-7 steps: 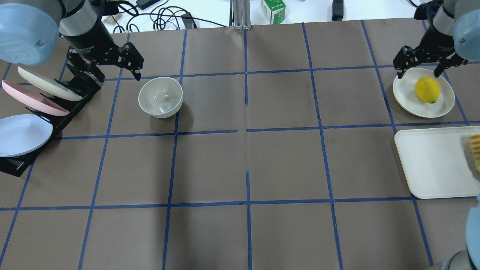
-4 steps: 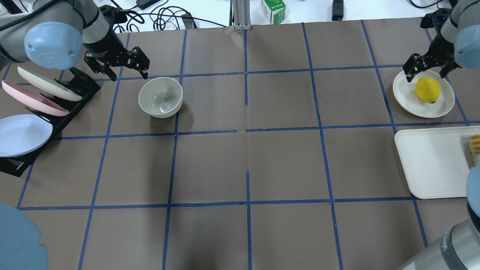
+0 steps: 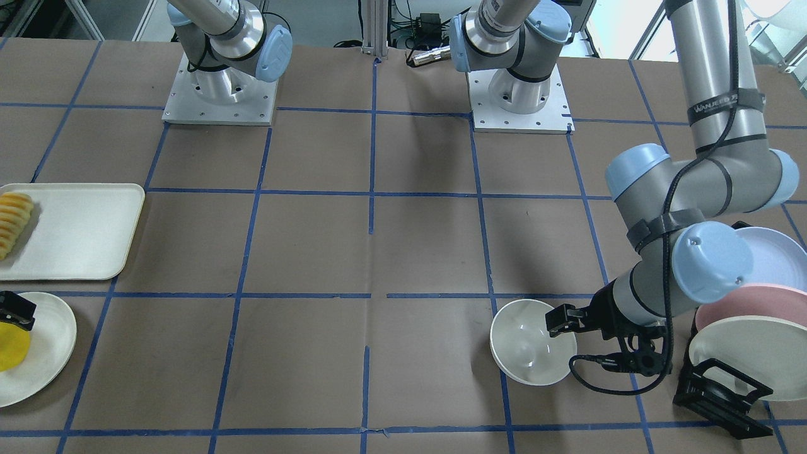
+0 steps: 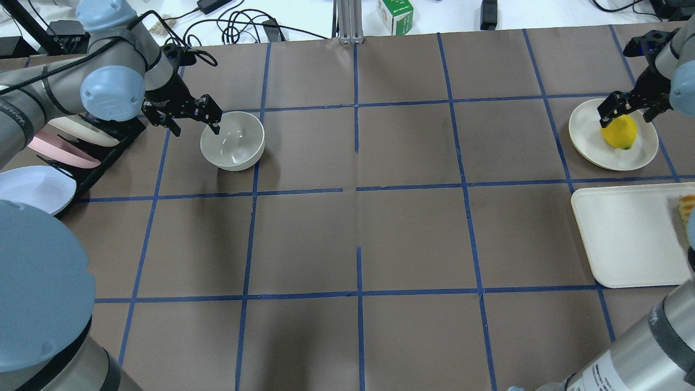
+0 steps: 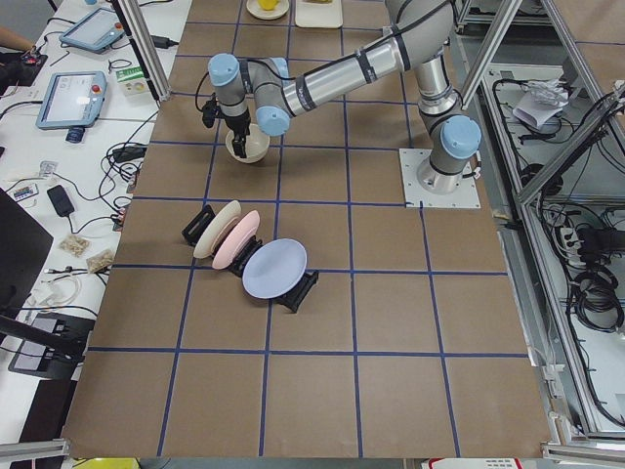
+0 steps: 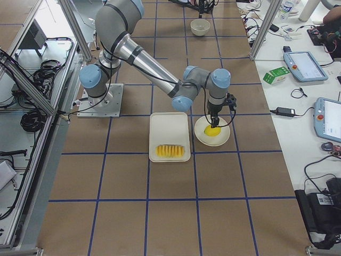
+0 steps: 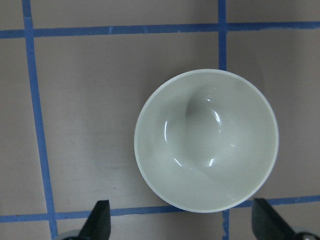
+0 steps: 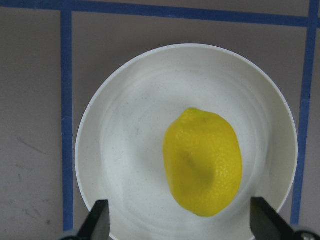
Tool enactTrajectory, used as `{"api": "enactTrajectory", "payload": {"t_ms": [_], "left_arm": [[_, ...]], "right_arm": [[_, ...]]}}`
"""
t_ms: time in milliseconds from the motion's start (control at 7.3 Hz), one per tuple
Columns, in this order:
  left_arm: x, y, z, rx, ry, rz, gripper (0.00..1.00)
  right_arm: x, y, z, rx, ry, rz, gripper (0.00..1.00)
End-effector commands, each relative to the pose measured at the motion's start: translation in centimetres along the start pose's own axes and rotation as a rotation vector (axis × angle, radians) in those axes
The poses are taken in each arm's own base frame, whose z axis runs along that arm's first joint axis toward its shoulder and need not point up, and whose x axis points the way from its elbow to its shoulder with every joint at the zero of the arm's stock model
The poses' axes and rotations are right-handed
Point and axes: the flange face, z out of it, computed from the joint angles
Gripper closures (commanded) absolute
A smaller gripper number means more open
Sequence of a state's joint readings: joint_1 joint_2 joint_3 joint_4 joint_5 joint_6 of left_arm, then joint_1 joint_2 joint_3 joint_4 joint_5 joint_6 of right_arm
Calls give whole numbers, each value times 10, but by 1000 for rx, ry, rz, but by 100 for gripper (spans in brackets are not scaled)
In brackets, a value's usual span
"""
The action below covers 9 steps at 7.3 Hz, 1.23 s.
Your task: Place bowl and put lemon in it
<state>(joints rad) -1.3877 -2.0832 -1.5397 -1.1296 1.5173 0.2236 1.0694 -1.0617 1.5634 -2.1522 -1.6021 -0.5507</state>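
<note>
The off-white bowl [image 4: 232, 141] stands upright on the table at the left, also in the left wrist view [image 7: 206, 140] and the front view [image 3: 533, 340]. My left gripper [image 4: 196, 129] is open and empty, one finger over the bowl's left rim, the other outside it. The yellow lemon [image 4: 620, 132] lies on a shallow cream plate [image 4: 589, 136] at the far right, also in the right wrist view [image 8: 202, 162]. My right gripper [image 4: 626, 115] is open just above the lemon, its fingers [image 8: 100, 220] on either side, not touching it.
A black rack [image 4: 103, 149] with cream, pink and pale blue plates stands left of the bowl, close to my left arm. A cream tray [image 4: 624, 233] with yellow-orange slices [image 4: 687, 209] lies in front of the lemon's plate. Cables and a green box [image 4: 395, 13] lie beyond the table's far edge.
My left gripper has moved from beside the rack to the bowl's left rim. My right gripper has come from the plate's far edge to over the lemon. Both stay open.
</note>
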Motion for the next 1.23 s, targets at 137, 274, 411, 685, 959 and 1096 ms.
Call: {"api": "enactTrajectory", "payload": {"t_ms": [137, 274, 411, 685, 959, 1096], "left_arm": [[-4, -4, 46, 49, -7, 14, 18], [-4, -4, 45, 50, -2, -1, 34], [-3, -4, 44, 49, 0, -1, 50], [0, -2, 44, 45, 31, -1, 100], [0, 1, 44, 42, 33, -4, 100], [2, 5, 33, 35, 35, -9, 100]], "right_arm": [[11, -3, 24, 2, 0, 13, 0], [12, -4, 26, 13, 7, 13, 0], [13, -5, 26, 17, 9, 12, 0], [15, -7, 35, 15, 7, 13, 5], [14, -7, 39, 15, 8, 1, 37], [14, -7, 39, 11, 8, 4, 72]]}}
